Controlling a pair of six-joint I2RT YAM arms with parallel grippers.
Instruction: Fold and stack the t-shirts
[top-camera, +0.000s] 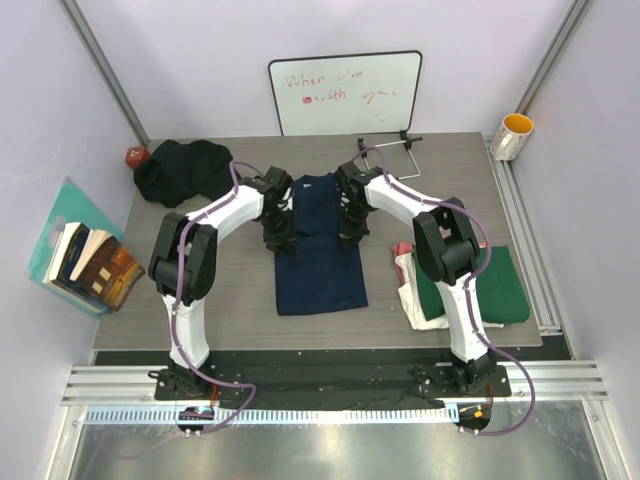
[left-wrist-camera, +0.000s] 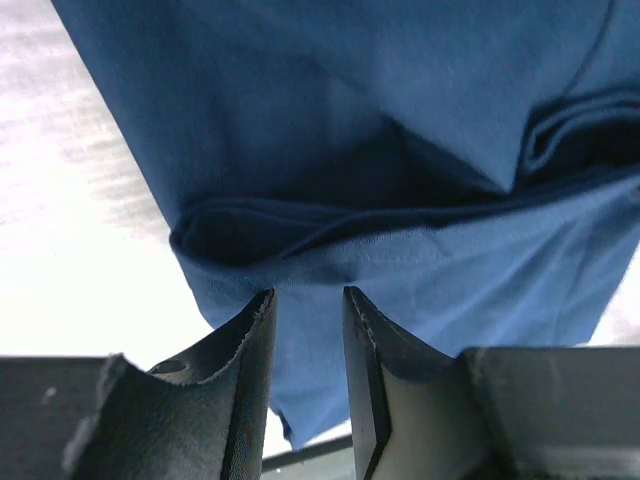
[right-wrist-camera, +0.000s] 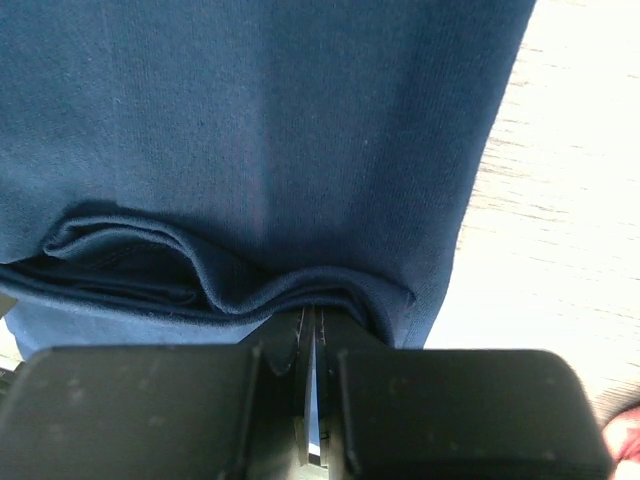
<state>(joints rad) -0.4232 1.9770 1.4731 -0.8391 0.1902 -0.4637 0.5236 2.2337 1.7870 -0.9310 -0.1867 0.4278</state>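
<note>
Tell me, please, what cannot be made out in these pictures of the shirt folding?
Whiteboard writing: top view, too small and faint to read.
Navy t-shirt sleeves: top view, covered by the left arm and right arm.
Pink-red t-shirt and cream-white t-shirt: top view, mostly behind the right arm.
Right pincer tips: right wrist view, buried under the navy fold.
Black t-shirt: top view, bunched, so its layout is unclear.
</note>
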